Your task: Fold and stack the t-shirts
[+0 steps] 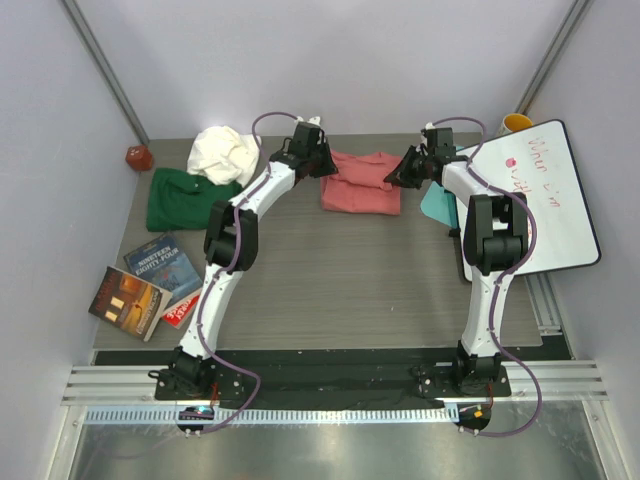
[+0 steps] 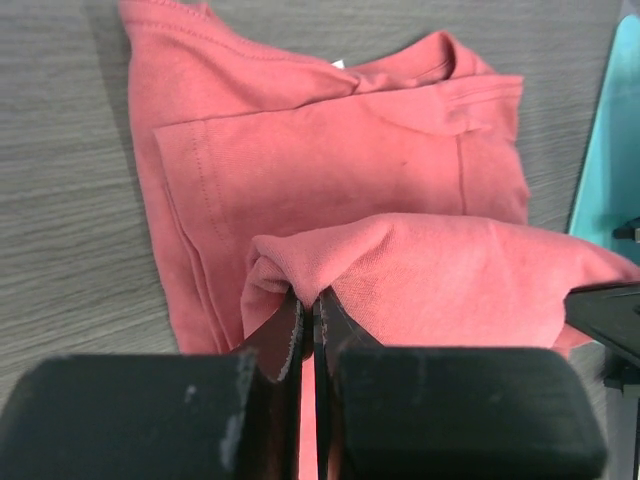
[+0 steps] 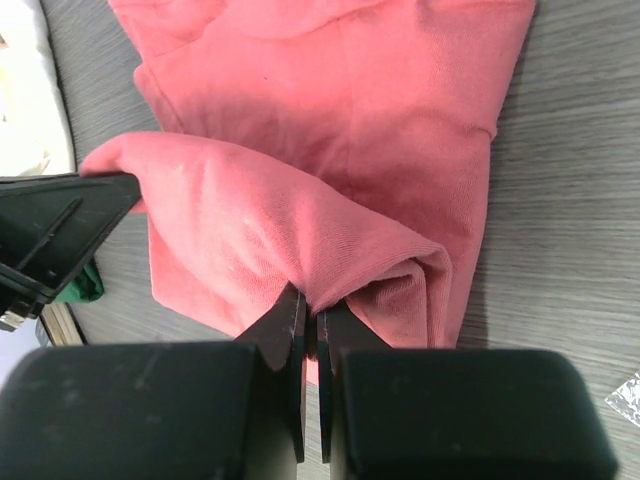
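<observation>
Fold of the salmon-pink t-shirt (image 2: pixel 330 170) is clamped at opposite ends by left fingers (image 2: pixel 281 336) and right fingers (image 3: pixel 283 322).

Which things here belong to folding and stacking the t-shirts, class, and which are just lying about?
Part of the job: salmon-pink t-shirt, dark green t-shirt, cream-white t-shirt.

Just lying about: books, whiteboard, yellow cup, small red object.

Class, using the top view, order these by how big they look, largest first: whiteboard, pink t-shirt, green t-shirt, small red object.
1. whiteboard
2. pink t-shirt and green t-shirt: about alike; the green one is partly covered, so unranked
3. small red object
</observation>
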### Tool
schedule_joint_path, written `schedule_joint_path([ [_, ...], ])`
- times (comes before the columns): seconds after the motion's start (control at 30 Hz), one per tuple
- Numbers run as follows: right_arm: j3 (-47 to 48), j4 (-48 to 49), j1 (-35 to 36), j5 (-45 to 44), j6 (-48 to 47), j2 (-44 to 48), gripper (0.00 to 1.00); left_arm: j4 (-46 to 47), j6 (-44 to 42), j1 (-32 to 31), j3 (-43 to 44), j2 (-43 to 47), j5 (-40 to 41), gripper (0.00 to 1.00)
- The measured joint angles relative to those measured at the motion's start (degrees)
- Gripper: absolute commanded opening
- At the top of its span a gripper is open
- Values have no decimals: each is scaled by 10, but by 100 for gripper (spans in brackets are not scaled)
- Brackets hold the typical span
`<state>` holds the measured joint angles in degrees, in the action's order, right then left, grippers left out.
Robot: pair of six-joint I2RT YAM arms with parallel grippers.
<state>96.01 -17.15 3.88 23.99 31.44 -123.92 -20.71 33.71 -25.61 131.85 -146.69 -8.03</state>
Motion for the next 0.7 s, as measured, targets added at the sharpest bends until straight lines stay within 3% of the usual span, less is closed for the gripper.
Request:
schedule_joint_path([
  [0.47,91,8,-1,37,0,-11,1,15,-14,3,5,11,6,0],
  [0.7,201,31,-3,51,14,-94,1,21,-10,10,48,10,14,1],
])
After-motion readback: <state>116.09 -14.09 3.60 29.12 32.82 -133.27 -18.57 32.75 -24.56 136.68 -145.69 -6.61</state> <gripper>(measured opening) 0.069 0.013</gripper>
